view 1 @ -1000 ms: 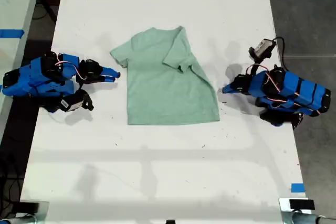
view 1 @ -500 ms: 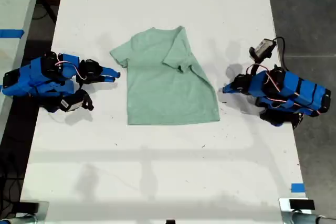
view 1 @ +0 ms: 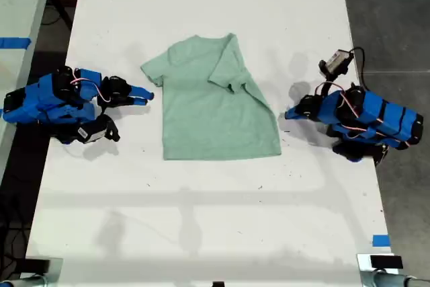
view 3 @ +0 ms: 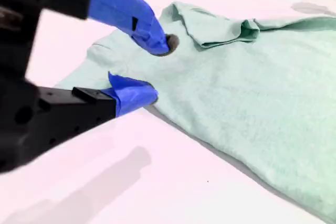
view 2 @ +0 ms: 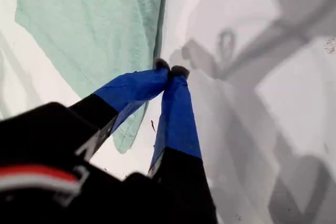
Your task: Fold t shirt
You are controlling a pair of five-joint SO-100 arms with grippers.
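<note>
Second wrist view: your second claw (view 3: 155,72) is spread over the near sleeve of the t shirt (view 3: 252,93), gripping nothing. Your first claw (view 2: 169,71) is pressed together, empty, just beside the shirt's edge. The shirt lies flat mid-worktop (view 1: 201,5), far sleeve folded in. Risk: a shallow bite slips off, or drags the cloth and undoes that fold. No readable writing or brands.

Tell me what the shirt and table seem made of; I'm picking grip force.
The shirt looks like soft knit cloth, matte with a faint heathered grain; one sleeve is folded over in a limp crease. The table looks like a hard, smooth white board or laminate, slightly glossy, since soft shadows show on it. Neither is certain.
</note>
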